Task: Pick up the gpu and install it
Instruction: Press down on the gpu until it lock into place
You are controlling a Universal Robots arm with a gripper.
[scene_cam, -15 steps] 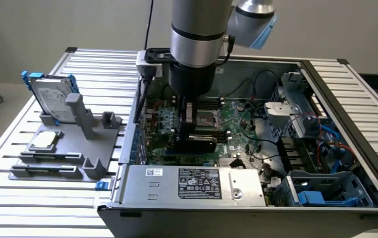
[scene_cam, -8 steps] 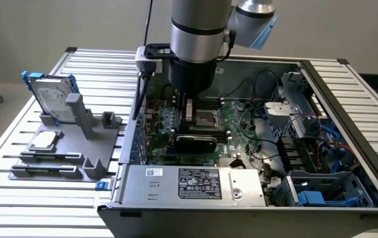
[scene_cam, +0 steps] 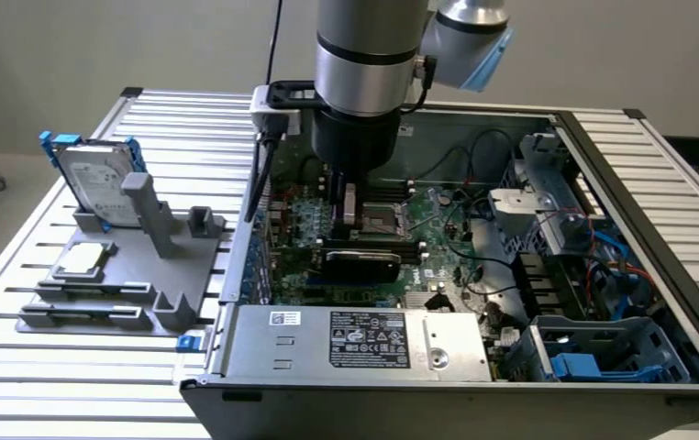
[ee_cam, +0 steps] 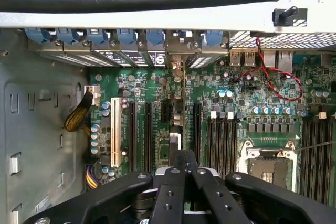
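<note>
Black gpu (scene_cam: 362, 264) sits, unclear if held by claw (scene_cam: 349, 227), straight below it mid-frame, long axis parallel to slots (ee_cam: 147, 135).

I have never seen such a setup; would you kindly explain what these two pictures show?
A robot arm has its gripper inside an open computer case lying on a slatted table. One picture is from a camera off the arm, the other from one on its wrist, looking at the motherboard. The gpu, a card with a black cooler, stands on the board by the gripper; whether it is gripped is unclear. Beside the case, a grey holder carries a hard drive.
</note>
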